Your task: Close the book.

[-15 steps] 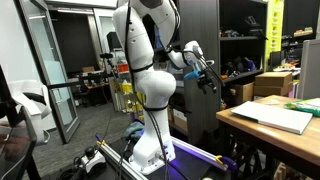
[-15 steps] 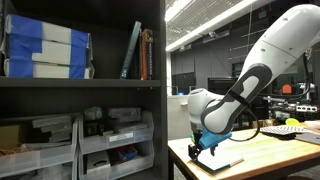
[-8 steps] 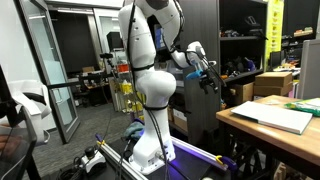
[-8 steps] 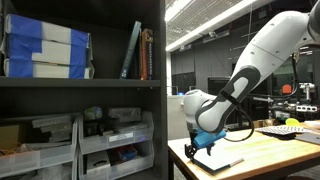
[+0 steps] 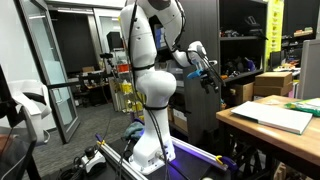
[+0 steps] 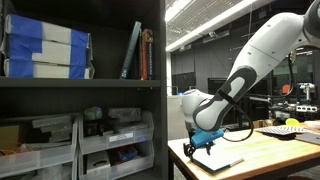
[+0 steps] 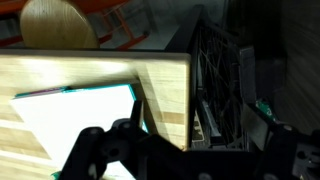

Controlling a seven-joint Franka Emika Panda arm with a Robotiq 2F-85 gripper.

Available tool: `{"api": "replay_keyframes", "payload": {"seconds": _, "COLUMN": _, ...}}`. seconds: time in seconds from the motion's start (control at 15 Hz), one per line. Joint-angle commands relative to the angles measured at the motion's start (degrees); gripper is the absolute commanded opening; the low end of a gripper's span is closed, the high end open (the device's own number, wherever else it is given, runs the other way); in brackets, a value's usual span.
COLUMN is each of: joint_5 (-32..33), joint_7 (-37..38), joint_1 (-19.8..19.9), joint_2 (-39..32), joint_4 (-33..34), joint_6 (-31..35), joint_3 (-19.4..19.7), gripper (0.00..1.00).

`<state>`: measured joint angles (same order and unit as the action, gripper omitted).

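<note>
The book (image 5: 276, 117) lies flat on the wooden table (image 5: 243, 124) with a white page up. It also shows in an exterior view (image 6: 222, 161). In the wrist view the white page (image 7: 70, 118) has a thin teal edge and lies near the table's corner. My gripper (image 5: 207, 79) hangs in the air beside the table's end, apart from the book. In an exterior view it (image 6: 201, 149) hovers well above table height, off to the side of the book. In the wrist view its fingers (image 7: 190, 160) stand wide apart with nothing between them.
A small green object (image 5: 303, 108) and cardboard boxes (image 5: 272, 86) sit behind the book. A dark shelf with bins and books (image 6: 80, 90) stands close to the table end. A black rack (image 7: 225, 95) stands beside the table edge, and a wooden chair (image 7: 55, 22) beyond it.
The arm has shifted slightly, bringing the gripper a little nearer the book's end. The book has not moved.
</note>
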<state>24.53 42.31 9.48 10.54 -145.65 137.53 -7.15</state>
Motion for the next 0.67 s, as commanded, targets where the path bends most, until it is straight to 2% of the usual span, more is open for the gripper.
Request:
{"api": "replay_keyframes", "payload": {"seconds": 0.0, "joint_5": -5.8, "joint_7": -3.8, "joint_1": -3.3, "joint_2": -1.2, "joint_4": 2.1, "joint_6": -6.3, "joint_3": 1.5, "gripper": 1.0}}
{"api": "replay_keyframes", "payload": {"seconds": 0.07, "joint_5": -11.5, "joint_7": -9.0, "joint_1": -4.9, "joint_2": -1.6, "joint_4": 1.8, "joint_6": -7.2, "joint_3": 2.4, "gripper": 1.0}}
{"api": "replay_keyframes", "payload": {"seconds": 0.2, "joint_5": -18.0, "joint_7": -14.0, "joint_1": -7.1, "joint_2": -1.4, "joint_4": -0.3, "joint_6": -8.4, "joint_3": 2.3, "gripper": 1.0}}
{"api": "replay_keyframes", "payload": {"seconds": 0.4, "joint_5": -28.6, "joint_7": -21.4, "joint_1": -10.5, "joint_2": -1.7, "joint_4": 0.6, "joint_6": -14.5, "joint_3": 1.9, "gripper": 1.0}}
{"api": "replay_keyframes", "payload": {"seconds": 0.6, "joint_5": -33.1, "joint_7": -23.3, "joint_1": -11.9, "joint_2": -2.3, "joint_4": 1.9, "joint_6": -20.0, "joint_3": 1.9, "gripper": 1.0}}
